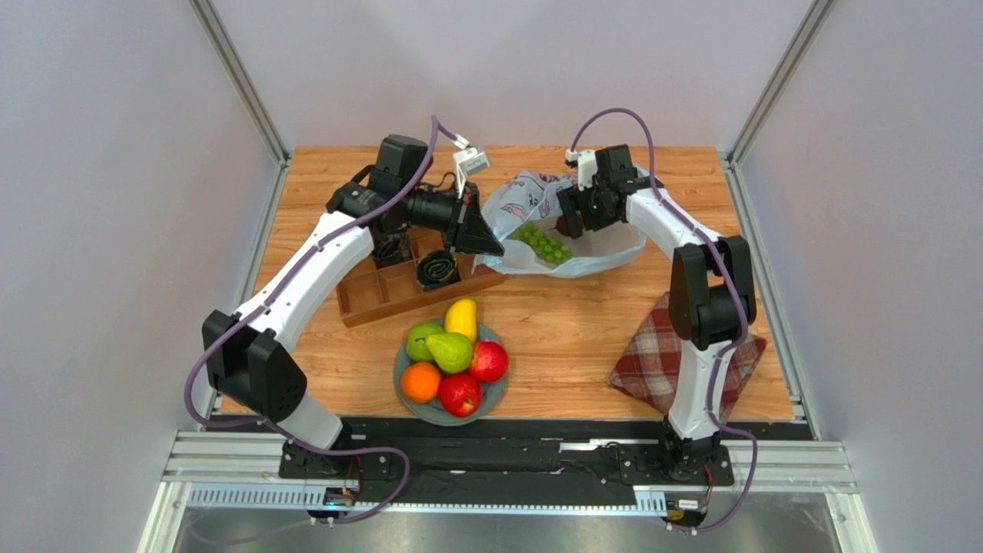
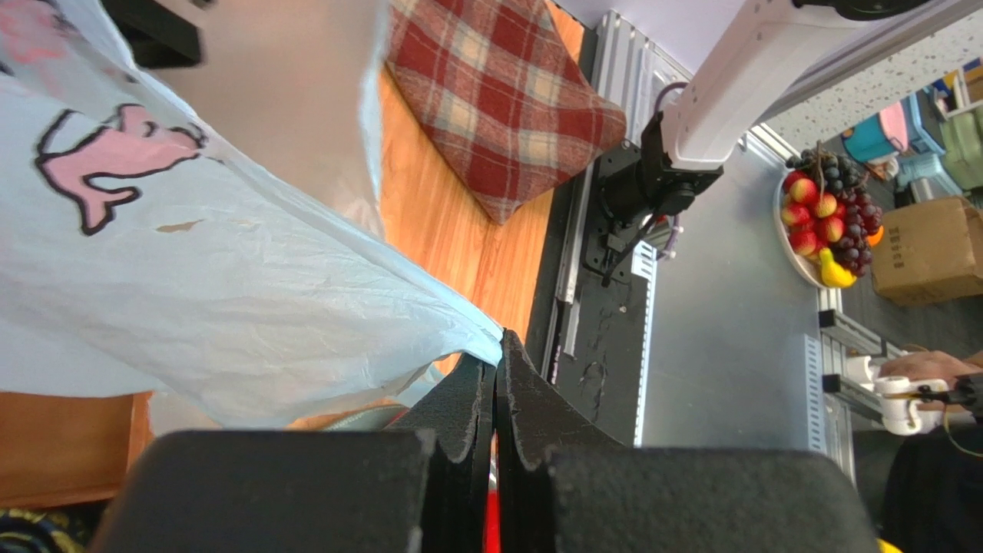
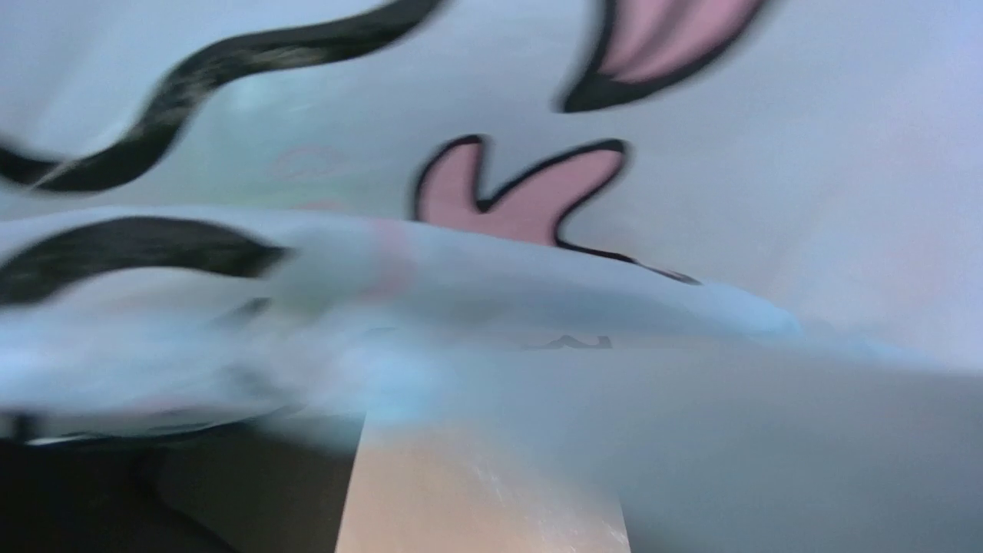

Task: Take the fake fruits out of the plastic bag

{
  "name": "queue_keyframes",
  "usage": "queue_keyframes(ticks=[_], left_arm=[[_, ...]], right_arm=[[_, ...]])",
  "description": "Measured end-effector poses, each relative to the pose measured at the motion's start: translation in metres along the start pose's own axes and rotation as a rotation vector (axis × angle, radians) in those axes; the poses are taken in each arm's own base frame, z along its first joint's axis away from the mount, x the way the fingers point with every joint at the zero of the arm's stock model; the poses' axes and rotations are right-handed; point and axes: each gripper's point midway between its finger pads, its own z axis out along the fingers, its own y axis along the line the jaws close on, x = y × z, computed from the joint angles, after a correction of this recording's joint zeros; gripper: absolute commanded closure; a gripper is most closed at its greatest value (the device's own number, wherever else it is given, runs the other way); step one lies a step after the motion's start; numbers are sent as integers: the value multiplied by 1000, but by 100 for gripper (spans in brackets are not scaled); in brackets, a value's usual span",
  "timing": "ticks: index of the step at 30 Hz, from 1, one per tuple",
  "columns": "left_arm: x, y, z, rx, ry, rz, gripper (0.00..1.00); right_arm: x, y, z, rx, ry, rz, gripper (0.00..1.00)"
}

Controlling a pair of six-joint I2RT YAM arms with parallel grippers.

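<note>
Grapes [image 1: 542, 243] are best lifted by the right claw [image 1: 573, 217], its jaws opening, with the plastic bag [image 1: 606, 256] pinched by the clenched left claw [image 2: 496, 369].

A wooden table [image 1: 577, 323] sits inside a booth of plain pale-lilac walls: one at the back [image 1: 508, 69], one on the left [image 1: 104, 230], one on the right [image 1: 888, 230]. Aluminium posts [image 1: 239, 78] run up the back corners. A metal rail [image 1: 519, 470] lines the near edge, with a grey sheet [image 1: 519, 530] below it. The wrist view shows speckled floor [image 2: 877, 69] and a cardboard box [image 2: 929, 248] beyond. The light is soft and even.
</note>
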Motion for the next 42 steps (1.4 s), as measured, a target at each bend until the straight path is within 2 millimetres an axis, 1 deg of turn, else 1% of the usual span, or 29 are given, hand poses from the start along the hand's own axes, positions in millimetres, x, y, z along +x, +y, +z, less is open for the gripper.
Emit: queue_keyframes(ticks=[2, 4, 7, 10, 13, 14, 16, 17, 19, 21, 23, 26, 28, 30, 31, 32, 33, 36, 38, 39, 41, 42], left_arm=[[2, 0, 5, 9, 10, -4, 100], [5, 1, 10, 17, 20, -8, 100], [9, 1, 18, 31, 37, -18, 100], [12, 1, 25, 42, 49, -24, 100], [14, 0, 29, 51, 58, -28, 100], [15, -1, 30, 52, 59, -27, 100], [14, -2, 31, 55, 60, -24, 100], [15, -2, 31, 56, 60, -24, 100], [15, -1, 31, 53, 61, -24, 100], [15, -1, 31, 53, 61, -23, 100], [15, -2, 31, 53, 63, -22, 100], [16, -1, 31, 51, 64, -23, 100], [17, 0, 32, 48, 67, -26, 100], [17, 3, 34, 45, 72, -33, 100], [17, 6, 36, 42, 74, -37, 100], [17, 10, 38, 39, 75, -41, 100], [15, 15, 39, 34, 73, -46, 100], [8, 28, 44, 23, 68, -58, 100], [-1, 38, 47, 10, 55, -53, 100], [-6, 43, 47, 3, 47, -51, 100], [-17, 49, 47, -8, 30, -38, 100], [-24, 52, 46, -15, 18, -27, 100]], right_arm=[[-14, -9, 9, 28, -24, 7, 18], [-24, -14, 18, 38, -38, 11, 15], [-37, -16, 37, 21, -51, 19, 11], [-57, -7, 59, -59, -75, 15, 9], [-73, 10, 81, -165, -96, 1, 9], [-76, 17, 87, -194, -99, -3, 13], [-79, 30, 98, -237, -102, -12, 16], [-78, 35, 102, -242, -95, -15, 24], [-73, 42, 111, -243, -77, -20, 33], [-68, 47, 113, -245, -60, -26, 49], [-68, 50, 113, -248, -60, -33, 60], [-64, 49, 109, -247, -52, -30, 63], [-56, 48, 97, -258, -33, -16, 63], [-53, 47, 74, -275, -34, -3, 63], [-52, 47, 57, -289, -42, 2, 63], [-51, 48, 33, -304, -55, 6, 62], [-54, 50, 14, -316, -74, 3, 62], [-67, 59, -60, -359, -186, -32, 60], [-75, 73, -110, -404, -273, -69, 60], [-78, 82, -131, -432, -311, -91, 60], [-78, 101, -160, -488, -360, -129, 60], [-73, 112, -171, -525, -368, -145, 60]])
